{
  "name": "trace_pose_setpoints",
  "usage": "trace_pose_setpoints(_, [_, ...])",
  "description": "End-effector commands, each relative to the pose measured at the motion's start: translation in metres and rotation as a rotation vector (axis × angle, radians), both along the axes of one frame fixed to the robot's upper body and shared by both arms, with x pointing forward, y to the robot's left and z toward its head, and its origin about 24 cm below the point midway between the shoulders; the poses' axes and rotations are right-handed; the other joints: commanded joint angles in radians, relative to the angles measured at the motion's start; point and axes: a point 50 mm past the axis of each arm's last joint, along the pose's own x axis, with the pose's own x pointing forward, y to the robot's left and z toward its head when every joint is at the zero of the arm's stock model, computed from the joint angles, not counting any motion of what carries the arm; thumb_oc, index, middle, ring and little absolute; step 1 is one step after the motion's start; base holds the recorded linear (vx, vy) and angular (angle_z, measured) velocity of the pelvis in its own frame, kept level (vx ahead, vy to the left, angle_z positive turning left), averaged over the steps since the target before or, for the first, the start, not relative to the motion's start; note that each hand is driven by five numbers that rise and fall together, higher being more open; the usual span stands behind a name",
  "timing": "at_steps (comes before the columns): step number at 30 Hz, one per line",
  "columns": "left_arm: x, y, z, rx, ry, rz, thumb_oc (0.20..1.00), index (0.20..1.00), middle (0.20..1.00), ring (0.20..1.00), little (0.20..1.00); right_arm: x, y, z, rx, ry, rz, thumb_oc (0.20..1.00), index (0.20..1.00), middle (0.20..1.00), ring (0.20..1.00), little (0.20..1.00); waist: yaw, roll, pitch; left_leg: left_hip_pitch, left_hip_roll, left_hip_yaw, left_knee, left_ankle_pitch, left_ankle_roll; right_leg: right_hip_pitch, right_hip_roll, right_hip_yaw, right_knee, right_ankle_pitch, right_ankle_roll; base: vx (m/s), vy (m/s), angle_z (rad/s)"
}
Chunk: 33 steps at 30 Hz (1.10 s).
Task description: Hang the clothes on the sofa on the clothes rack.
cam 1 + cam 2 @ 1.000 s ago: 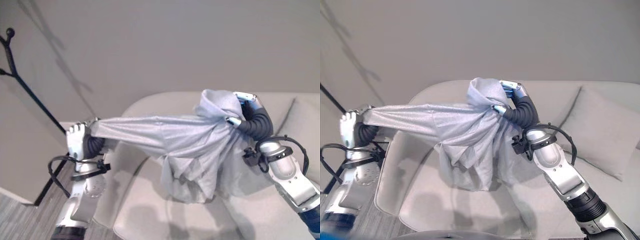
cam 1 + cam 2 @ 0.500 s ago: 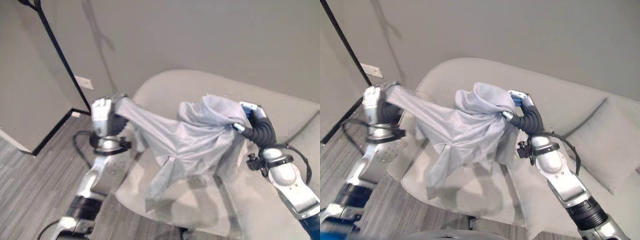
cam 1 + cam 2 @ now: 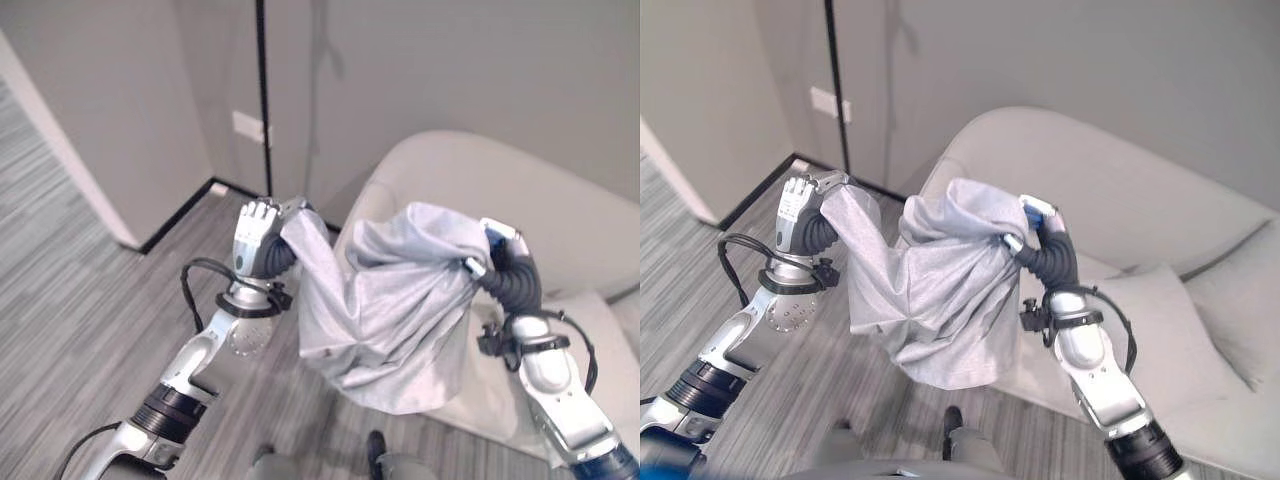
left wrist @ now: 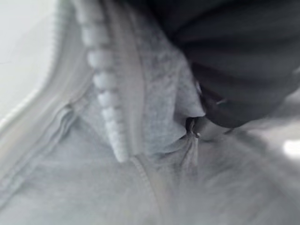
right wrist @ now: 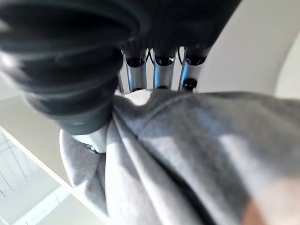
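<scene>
A light grey zip-up garment (image 3: pixel 385 300) hangs bunched between my two hands, off the sofa's (image 3: pixel 520 190) left end and above the floor. My left hand (image 3: pixel 258 232) is shut on one end of it, held up near the black pole of the clothes rack (image 3: pixel 262 100). At the other end my right hand (image 3: pixel 495 245) is shut on a gathered fold. The left wrist view shows the garment's zip (image 4: pixel 110 108) right against the palm. In the right wrist view the fingers (image 5: pixel 161 70) curl over the grey cloth (image 5: pixel 197 140).
The rack pole stands against the grey wall, beside a white wall socket (image 3: pixel 248 127). A black skirting strip (image 3: pixel 180 225) runs along the wall's foot. Grey striped carpet (image 3: pixel 70 300) spreads to the left. A cushion (image 3: pixel 1140 320) lies on the sofa seat.
The camera has swung left, bringing the rack pole and floor into the middle. My hands have come closer together, so the garment now sags in a bunch instead of stretching flat.
</scene>
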Motion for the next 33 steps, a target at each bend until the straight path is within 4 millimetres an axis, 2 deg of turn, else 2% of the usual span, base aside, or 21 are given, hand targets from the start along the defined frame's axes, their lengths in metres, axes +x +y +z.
trace_pose_setpoints(1, [0.000,-0.020,0.007,-0.043,0.012,-0.116,0.200,0.200,0.200,0.200,0.200,-0.009,-0.017,0.025,0.009,-0.166,-0.089,0.200,0.200,0.200,0.200,0.200,-0.036,-0.010,-0.126,0.130,-0.030,0.009,-0.262,0.021,0.029,0.176,0.120,0.027,0.051,-0.200,-0.062,0.05,0.107,-0.34])
trace_pose_setpoints(2, [0.001,-0.023,0.005,-0.048,0.027,-0.131,0.200,0.200,0.200,0.200,0.200,-0.010,-0.020,0.025,0.011,-0.164,-0.104,0.200,0.200,0.200,0.200,0.200,-0.039,-0.010,-0.134,0.132,-0.036,0.009,-0.262,0.020,0.031,0.179,0.137,0.037,0.057,-0.227,-0.072,0.04,0.069,-0.22])
trace_pose_setpoints(3, [0.001,-0.023,0.004,-0.048,0.027,-0.132,0.200,0.200,0.200,0.200,0.200,-0.010,-0.020,0.025,0.010,-0.164,-0.104,0.200,0.200,0.200,0.200,0.200,-0.038,-0.010,-0.134,0.132,-0.036,0.009,-0.262,0.020,0.031,0.178,0.137,0.037,0.059,-0.228,-0.072,0.08,0.057,-0.19])
trace_pose_setpoints(4, [0.000,-0.030,0.000,-0.036,0.062,-0.166,0.200,0.200,0.200,0.200,0.200,-0.013,-0.024,0.023,0.030,-0.163,-0.117,0.200,0.200,0.200,0.200,0.200,-0.044,-0.008,-0.140,0.146,-0.051,0.001,-0.262,0.016,0.034,0.179,0.163,0.042,0.060,-0.269,-0.085,0.08,0.014,-0.14])
trace_pose_setpoints(7, [-0.004,-0.032,0.001,-0.042,0.069,-0.197,0.200,0.200,0.200,0.200,0.200,-0.014,-0.023,0.025,0.039,-0.163,-0.103,0.200,0.200,0.200,0.200,0.200,-0.052,-0.002,-0.120,0.175,-0.057,-0.011,-0.252,0.011,0.026,0.170,0.199,0.064,0.058,-0.281,-0.082,0.09,0.003,0.11])
trace_pose_setpoints(10, [-0.006,-0.034,-0.001,-0.064,0.087,-0.212,0.200,0.200,0.200,0.200,0.200,-0.017,-0.020,0.026,0.028,-0.166,-0.080,0.200,0.200,0.200,0.200,0.200,-0.052,0.002,-0.072,0.157,-0.076,-0.019,-0.109,-0.003,0.024,0.165,0.211,0.072,0.077,-0.287,-0.108,0.03,0.071,0.01])
trace_pose_setpoints(11, [-0.005,-0.036,-0.002,-0.073,0.094,-0.220,0.200,0.200,0.200,0.200,0.200,-0.016,-0.021,0.025,0.017,-0.159,-0.081,0.200,0.200,0.200,0.200,0.200,-0.053,0.003,-0.052,0.120,-0.086,-0.026,-0.028,-0.011,0.014,0.161,0.207,0.069,0.087,-0.287,-0.112,-0.03,0.115,0.17])
trace_pose_setpoints(13, [-0.006,-0.038,-0.003,-0.080,0.102,-0.230,0.200,0.200,0.200,0.200,0.200,-0.015,-0.021,0.023,-0.009,-0.146,-0.086,0.200,0.200,0.200,0.200,0.200,-0.053,0.008,-0.033,0.078,-0.092,-0.034,0.043,-0.010,0.002,0.156,0.192,0.067,0.097,-0.289,-0.116,-0.03,0.148,0.26])
trace_pose_setpoints(15, [-0.005,-0.039,0.000,-0.103,0.082,-0.234,0.200,0.200,0.200,0.200,0.200,-0.013,-0.022,0.021,-0.032,-0.137,-0.095,0.200,0.200,0.200,0.200,0.200,-0.062,0.009,-0.035,0.046,-0.056,-0.023,0.057,-0.031,-0.002,0.148,0.167,0.053,0.101,-0.303,-0.111,0.06,0.144,0.40])
trace_pose_setpoints(16, [-0.003,-0.039,0.003,-0.121,0.066,-0.222,0.200,0.200,0.200,0.200,0.200,-0.011,-0.021,0.022,-0.036,-0.145,-0.100,0.200,0.200,0.200,0.200,0.200,-0.058,-0.002,-0.043,0.034,-0.002,-0.020,0.010,-0.026,-0.005,0.145,0.125,0.028,0.088,-0.307,-0.104,0.12,0.133,0.45])
trace_pose_setpoints(18, [-0.002,-0.038,0.003,-0.136,0.059,-0.208,0.200,0.200,0.200,0.200,0.200,-0.009,-0.019,0.026,-0.018,-0.164,-0.095,0.200,0.200,0.200,0.200,0.200,-0.042,-0.010,-0.043,0.013,0.045,-0.055,-0.043,0.015,-0.020,0.142,0.090,0.009,0.070,-0.309,-0.096,0.11,0.132,0.21])
trace_pose_setpoints(20, [0.001,-0.040,0.005,-0.138,0.044,-0.208,0.200,0.200,0.200,0.200,0.200,-0.006,-0.018,0.029,0.000,-0.180,-0.094,0.200,0.200,0.200,0.200,0.200,-0.028,-0.015,-0.038,-0.024,0.102,-0.109,-0.143,0.106,-0.052,0.139,0.072,0.009,0.048,-0.313,-0.095,0.12,0.148,0.22])
trace_pose_setpoints(21, [0.002,-0.043,0.006,-0.139,0.038,-0.218,0.200,0.200,0.200,0.200,0.200,-0.004,-0.018,0.028,0.013,-0.180,-0.101,0.200,0.200,0.200,0.200,0.200,-0.017,-0.020,-0.032,-0.049,0.127,-0.131,-0.186,0.135,-0.064,0.142,0.060,0.013,0.035,-0.315,-0.091,0.15,0.155,0.11])
trace_pose_setpoints(23, [0.003,-0.046,0.005,-0.151,0.036,-0.231,0.200,0.200,0.200,0.200,0.200,-0.001,-0.018,0.028,0.030,-0.183,-0.114,0.200,0.200,0.200,0.200,0.200,-0.001,-0.017,-0.027,-0.071,0.166,-0.150,-0.241,0.157,-0.080,0.154,0.041,0.024,0.011,-0.319,-0.085,0.19,0.234,0.06])
trace_pose_setpoints(25, [0.004,-0.051,0.006,-0.172,0.032,-0.250,0.200,0.200,0.200,0.200,0.200,0.002,-0.016,0.029,0.046,-0.190,-0.112,0.200,0.200,0.200,0.200,0.200,0.017,0.001,-0.018,-0.096,0.188,-0.143,-0.249,0.160,-0.093,0.178,0.009,0.028,-0.025,-0.322,-0.073,0.20,0.315,0.01])
trace_pose_setpoints(26, [0.004,-0.051,0.006,-0.172,0.032,-0.250,0.200,0.200,0.200,0.200,0.200,0.002,-0.016,0.029,0.046,-0.191,-0.112,0.200,0.200,0.200,0.200,0.200,0.018,0.001,-0.017,-0.094,0.189,-0.142,-0.249,0.160,-0.093,0.179,0.009,0.029,-0.026,-0.321,-0.073,0.30,0.501,-0.27])
trace_pose_setpoints(27, [0.000,-0.052,0.006,-0.173,0.026,-0.271,0.200,0.200,0.200,0.200,0.200,0.000,-0.013,0.029,0.048,-0.192,-0.091,0.200,0.200,0.200,0.200,0.200,0.034,0.039,-0.019,-0.083,0.196,-0.115,-0.234,0.156,-0.097,0.198,-0.029,0.029,-0.036,-0.321,-0.060,0.22,0.353,-0.34])
trace_pose_setpoints(28, [0.000,-0.052,0.006,-0.174,0.026,-0.271,0.200,0.200,0.200,0.200,0.200,0.000,-0.013,0.029,0.048,-0.191,-0.092,0.200,0.200,0.200,0.200,0.200,0.036,0.039,-0.019,-0.081,0.197,-0.112,-0.234,0.155,-0.097,0.197,-0.029,0.031,-0.036,-0.320,-0.060,0.38,0.730,-0.29])
trace_pose_setpoints(29, [-0.002,-0.059,0.002,-0.145,0.041,-0.300,0.200,0.200,0.200,0.200,0.200,0.005,-0.009,0.026,0.032,-0.176,-0.093,0.200,0.200,0.200,0.200,0.200,0.042,0.060,-0.017,-0.098,0.164,-0.076,-0.181,0.134,-0.101,0.190,-0.083,0.011,-0.036,-0.305,-0.032,0.24,0.526,-0.30])
trace_pose_setpoints(32, [-0.005,-0.057,0.009,-0.090,0.003,-0.311,0.200,0.200,0.200,0.200,0.200,0.003,-0.004,0.031,0.014,-0.203,-0.074,0.200,0.200,0.200,0.200,0.200,0.028,0.064,-0.023,-0.120,0.106,-0.044,-0.123,0.095,-0.086,0.145,-0.158,0.008,-0.036,-0.156,0.002,0.19,0.446,-0.19])
trace_pose_setpoints(33, [-0.005,-0.057,0.009,-0.090,0.003,-0.311,0.200,0.200,0.200,0.200,0.200,0.003,-0.004,0.031,0.015,-0.202,-0.074,0.200,0.200,0.200,0.200,0.200,0.029,0.062,-0.025,-0.123,0.105,-0.043,-0.123,0.095,-0.085,0.142,-0.159,0.010,-0.036,-0.156,0.003,0.10,0.337,-0.22])
